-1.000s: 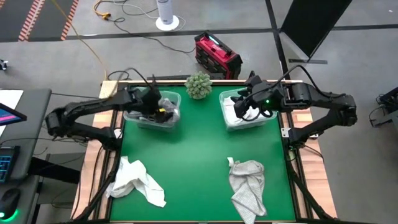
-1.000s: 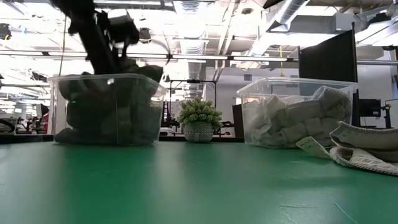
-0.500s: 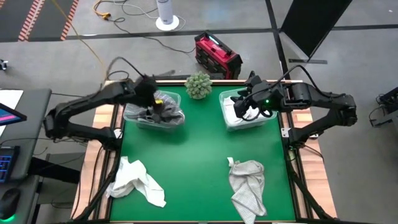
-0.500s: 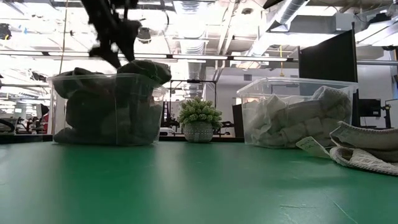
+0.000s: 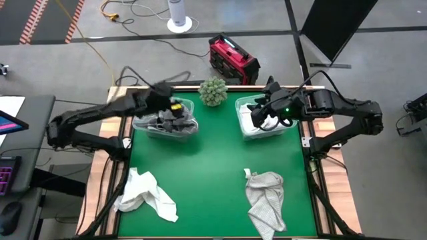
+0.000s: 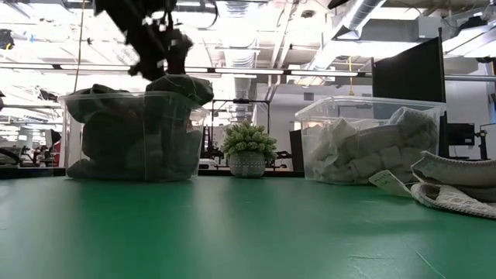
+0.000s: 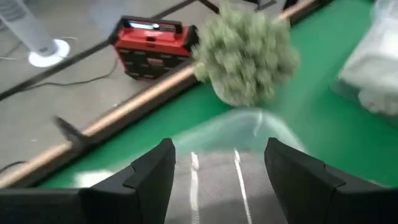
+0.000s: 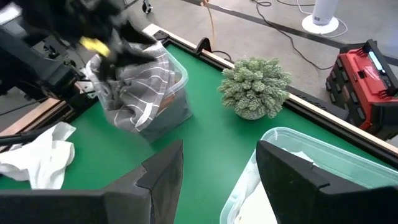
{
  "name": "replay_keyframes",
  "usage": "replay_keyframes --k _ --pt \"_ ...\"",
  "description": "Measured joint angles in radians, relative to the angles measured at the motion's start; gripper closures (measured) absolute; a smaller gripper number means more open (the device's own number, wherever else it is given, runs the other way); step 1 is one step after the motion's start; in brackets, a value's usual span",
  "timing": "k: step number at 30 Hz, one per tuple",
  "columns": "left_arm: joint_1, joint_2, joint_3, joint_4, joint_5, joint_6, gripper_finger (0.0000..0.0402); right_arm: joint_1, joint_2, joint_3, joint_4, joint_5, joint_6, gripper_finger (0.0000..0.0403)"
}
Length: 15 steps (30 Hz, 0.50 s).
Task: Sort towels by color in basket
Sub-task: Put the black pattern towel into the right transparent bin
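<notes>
Above the dark bin (image 5: 163,125), left end effector (image 5: 175,113) hovers open.

Left arm reaches in from the desk's left edge toward its far-left part, its tool (image 5: 168,110) raised, fingers (image 7: 149,177) spread apart. Right arm extends from the desk's right edge, its tool (image 5: 261,113) near the far-right part, fingers (image 8: 165,171) parted.

no legible text anywhere, small white tag (image 6: 381,180) on the pale folded cloth at table's edge blank or unreadable, red-and-black case (image 7: 153,45) shows no readable brand
</notes>
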Motion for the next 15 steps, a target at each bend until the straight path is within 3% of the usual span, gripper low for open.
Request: replay_keyframes --k 5,8,15 --pt "-0.047 -0.003 -0.251 0.254 -0.038 -0.047 0.0164 0.018 0.000 0.000 0.006 0.001 0.015 0.0175" --pt "-0.064 -0.004 -0.336 0.348 -0.105 -0.059 0.0164 0.021 0.000 0.000 0.009 0.001 0.018 0.0175" --pt "-0.088 -0.052 -0.302 0.374 -0.137 0.009 0.0164 0.020 0.000 0.000 0.010 0.003 0.018 0.0175"
